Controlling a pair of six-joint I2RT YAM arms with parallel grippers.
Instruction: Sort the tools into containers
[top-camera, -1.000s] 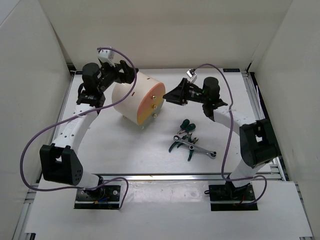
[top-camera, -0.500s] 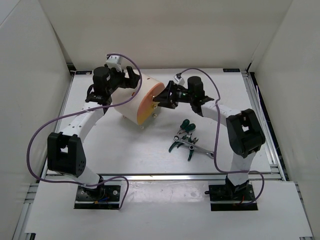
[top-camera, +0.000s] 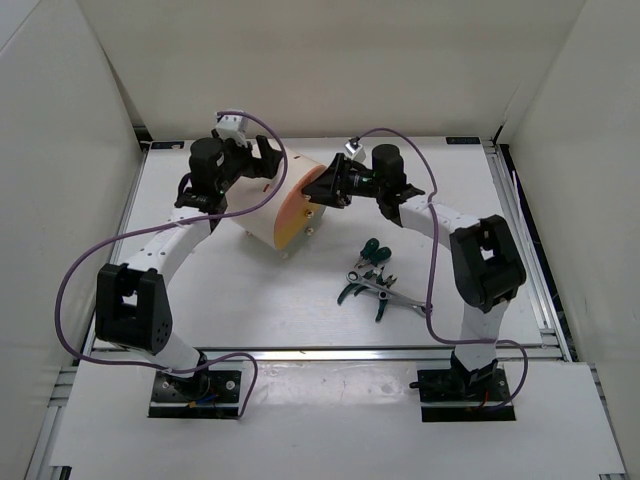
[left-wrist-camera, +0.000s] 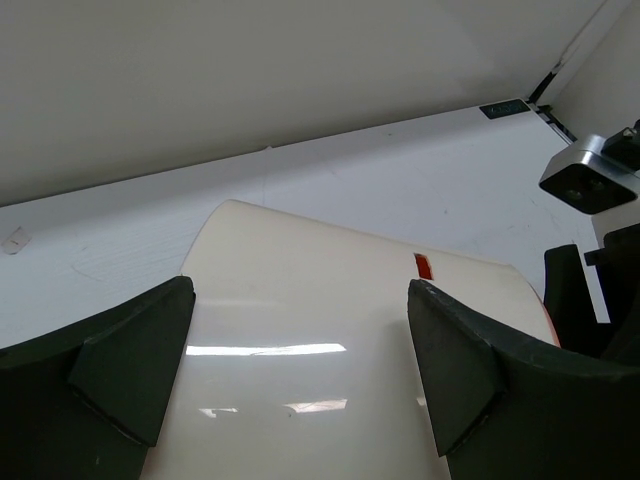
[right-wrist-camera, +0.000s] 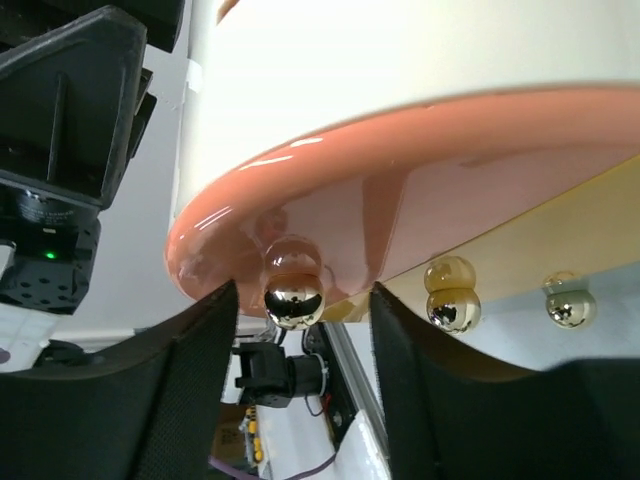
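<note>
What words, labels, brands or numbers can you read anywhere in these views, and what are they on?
No text can be read in any view.
The small dark plate at the far edge of the table: faint marks, too blurred to read.
The drum cabinet: only a plain red mark, no letters.

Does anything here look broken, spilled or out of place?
Nothing looks broken or spilled. The only untidy spot is the tools, heaped crisscross on the table to the right of the drum, with none of them in it yet.
</note>
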